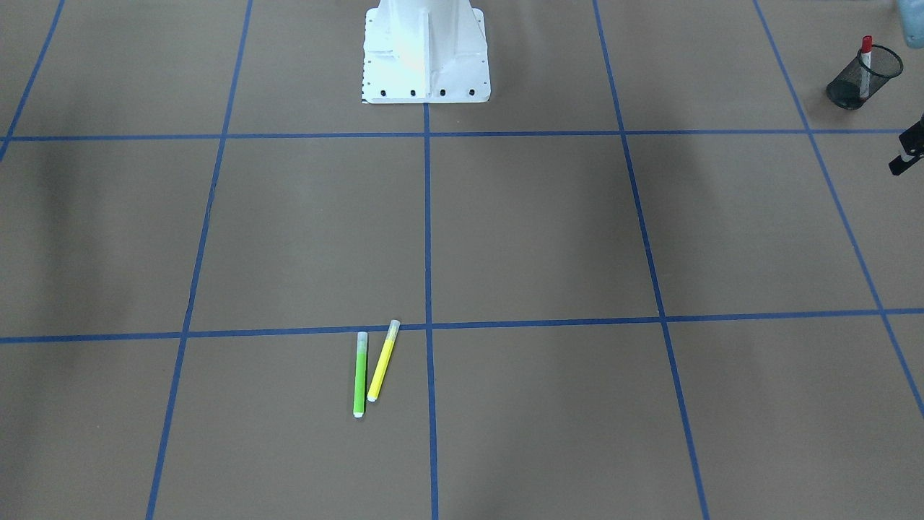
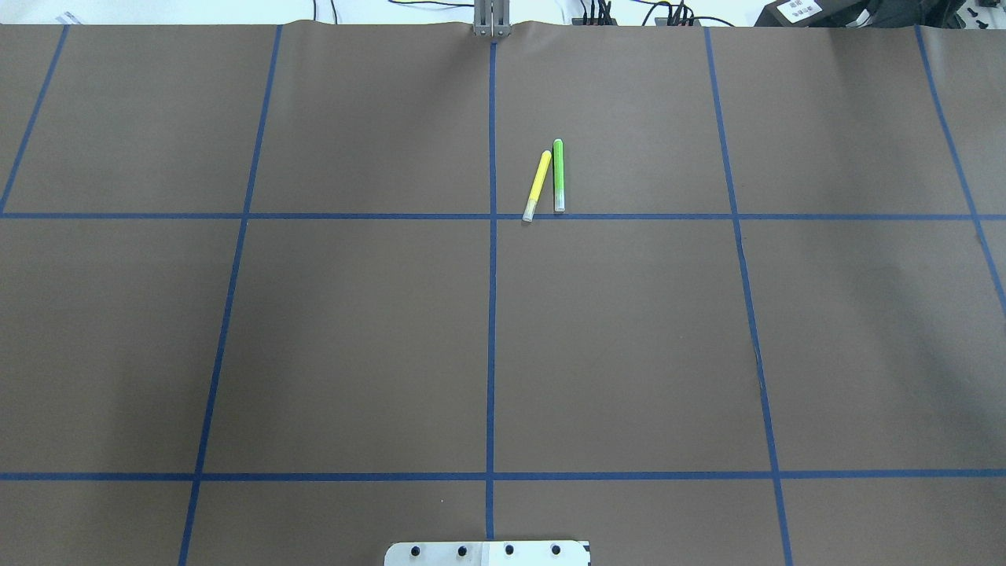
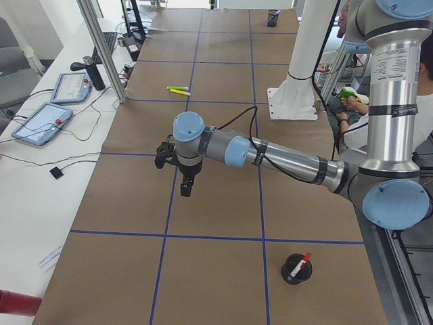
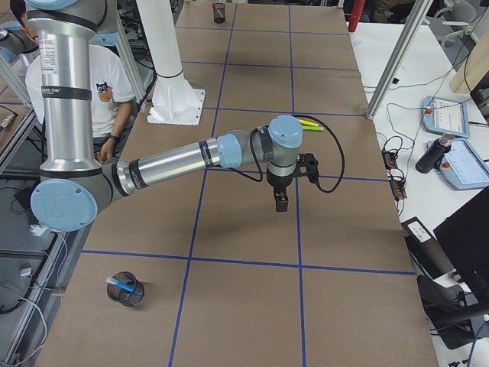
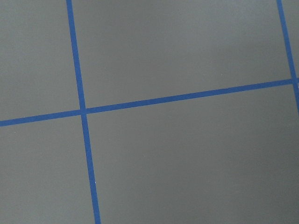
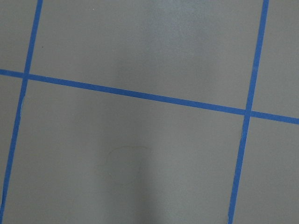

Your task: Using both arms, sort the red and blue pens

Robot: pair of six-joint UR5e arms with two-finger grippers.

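Red pen [image 1: 865, 56] is stood cap-up, slightly tilted, in left mesh cup [image 1: 846, 91] near the desk's [image 2: 354, 354] left end, well apart from left gripper [image 3: 185, 186]. Blue pen [image 4: 119, 284] is leaned in right mesh cup [image 4: 131, 295] near the right end, well apart from right gripper [image 4: 281, 205]. Both grippers are open and empty. Green marker [image 2: 559, 177] and yellow marker [image 2: 537, 185] are laid near the far edge.

The left arm [image 3: 284, 159] and right arm [image 4: 176, 160] are silver-grey tubes with rounded light blue caps at the joints and small dark lettering on the upright segments. The left hand [image 3: 185, 188] and right hand [image 4: 281, 200] are black; behind each loops a black cable [image 4: 341, 157]. The white pedestal [image 1: 426, 58] has black screws along its foot
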